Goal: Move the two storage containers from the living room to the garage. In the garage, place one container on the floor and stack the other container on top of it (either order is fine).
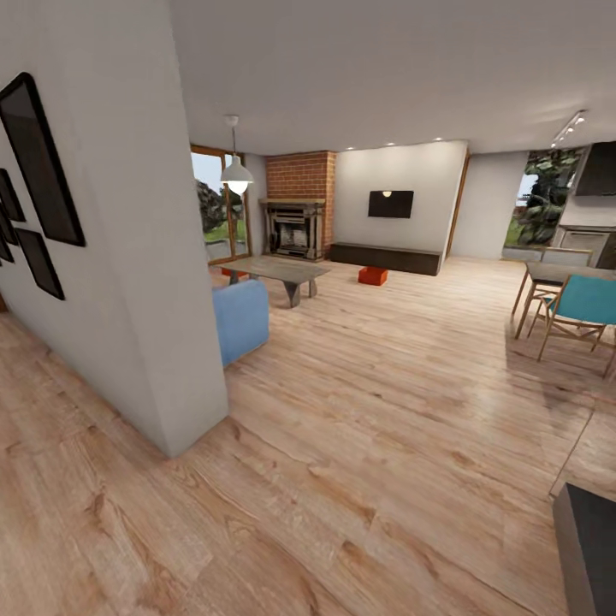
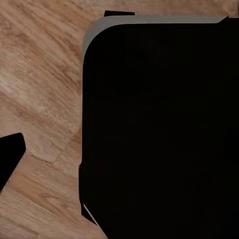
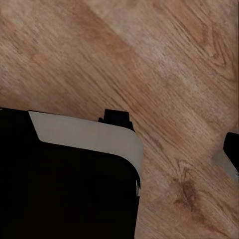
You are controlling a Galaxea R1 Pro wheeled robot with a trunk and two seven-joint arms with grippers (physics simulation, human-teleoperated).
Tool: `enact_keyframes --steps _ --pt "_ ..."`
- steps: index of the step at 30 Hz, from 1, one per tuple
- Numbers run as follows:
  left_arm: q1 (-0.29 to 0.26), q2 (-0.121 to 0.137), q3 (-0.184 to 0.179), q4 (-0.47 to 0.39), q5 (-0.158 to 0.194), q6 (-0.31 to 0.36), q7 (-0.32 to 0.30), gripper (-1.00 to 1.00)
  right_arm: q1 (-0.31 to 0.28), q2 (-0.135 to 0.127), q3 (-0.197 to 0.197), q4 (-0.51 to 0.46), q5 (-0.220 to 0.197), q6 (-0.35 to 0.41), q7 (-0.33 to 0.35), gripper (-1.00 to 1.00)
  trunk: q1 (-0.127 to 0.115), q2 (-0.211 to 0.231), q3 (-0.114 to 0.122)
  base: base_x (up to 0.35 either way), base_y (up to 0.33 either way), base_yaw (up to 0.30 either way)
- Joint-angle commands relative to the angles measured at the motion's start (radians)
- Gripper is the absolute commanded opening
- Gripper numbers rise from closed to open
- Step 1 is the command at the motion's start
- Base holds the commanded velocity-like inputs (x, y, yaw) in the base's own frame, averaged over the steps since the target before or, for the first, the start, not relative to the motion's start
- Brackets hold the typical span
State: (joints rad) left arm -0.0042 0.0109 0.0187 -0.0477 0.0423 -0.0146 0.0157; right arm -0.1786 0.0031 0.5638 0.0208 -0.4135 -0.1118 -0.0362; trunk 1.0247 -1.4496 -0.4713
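Observation:
Far across the living room, one orange-red storage container (image 1: 373, 275) sits on the light wood-plank floor in front of the long dark low cabinet (image 1: 385, 257). A second orange-red patch (image 1: 233, 273) shows low behind the coffee table (image 1: 278, 272); I cannot tell if it is the other container. The left wrist view holds a dark fingertip (image 2: 10, 159) over the planks beside the robot's black body (image 2: 159, 129). A dark fingertip (image 3: 232, 152) sits at the edge of the right wrist view. The jaws' stance cannot be read.
A white wall corner (image 1: 184, 376) with black frames juts in at the near left. A blue sofa end (image 1: 242, 318) stands behind it. Dining table and teal chair (image 1: 582, 308) stand at right. A dark slab (image 1: 590, 547) sits at the near right. Brick column (image 1: 299, 175), TV (image 1: 391, 204).

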Motion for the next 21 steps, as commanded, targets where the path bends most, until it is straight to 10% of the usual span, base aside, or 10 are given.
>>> enact_keyframes --steps 1,21 --pt "0.000 0.000 0.001 0.000 0.004 -0.002 0.001 1.00 -0.001 0.001 0.008 0.002 -0.008 -0.004 -0.001 1.00 0.000 0.000 -0.001 0.225 0.000 -0.021" --pt "0.000 0.000 0.001 0.000 0.004 -0.002 0.001 1.00 0.001 -0.003 0.008 0.011 -0.013 -0.005 -0.001 1.00 0.000 0.000 0.006 0.225 0.000 -0.186"
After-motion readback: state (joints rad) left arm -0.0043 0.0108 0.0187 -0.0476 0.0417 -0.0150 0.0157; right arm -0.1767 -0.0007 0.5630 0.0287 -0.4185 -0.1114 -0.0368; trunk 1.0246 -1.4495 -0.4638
